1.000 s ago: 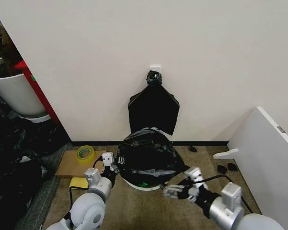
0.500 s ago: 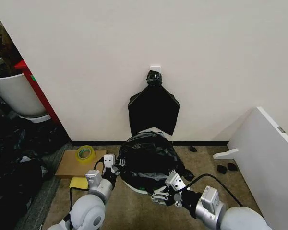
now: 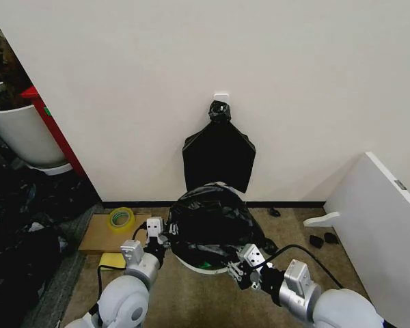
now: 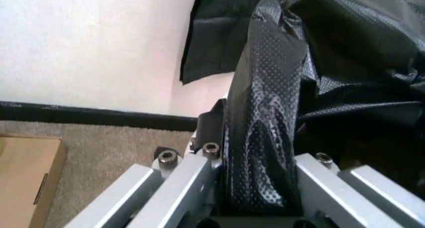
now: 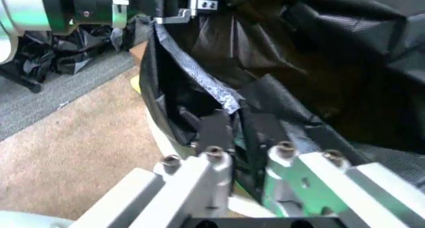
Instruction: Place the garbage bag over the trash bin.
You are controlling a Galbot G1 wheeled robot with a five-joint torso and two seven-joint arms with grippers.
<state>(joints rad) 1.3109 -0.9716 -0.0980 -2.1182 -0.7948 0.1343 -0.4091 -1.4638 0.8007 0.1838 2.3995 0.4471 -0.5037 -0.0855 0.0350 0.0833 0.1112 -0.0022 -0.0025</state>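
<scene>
The glossy black garbage bag (image 3: 208, 222) is draped over the trash bin, whose white base (image 3: 199, 266) peeks out below it on the carpet by the wall. At the bag's left side, my left gripper (image 3: 158, 236) is shut on a fold of it. The left wrist view shows that crinkled fold (image 4: 262, 118) pinched in the gripper (image 4: 259, 188). My right gripper (image 3: 240, 265) is at the bag's lower front right edge. In the right wrist view this gripper (image 5: 240, 138) is shut on the bag's hem (image 5: 199, 83), with the left gripper (image 5: 189, 4) beyond.
A flat black bag bundle (image 3: 219, 154) hangs from a wall hook right behind the bin. A cardboard sheet (image 3: 99, 239) with a yellow tape roll (image 3: 121, 219) lies to the left. A white tub (image 3: 20, 133) stands far left and a white board (image 3: 383, 219) leans at right.
My right gripper swung in from the right, dipped low in front of the bin, then rose to the bag's front edge and closed on it. The bag's top shifted back over the bin's rear rim.
</scene>
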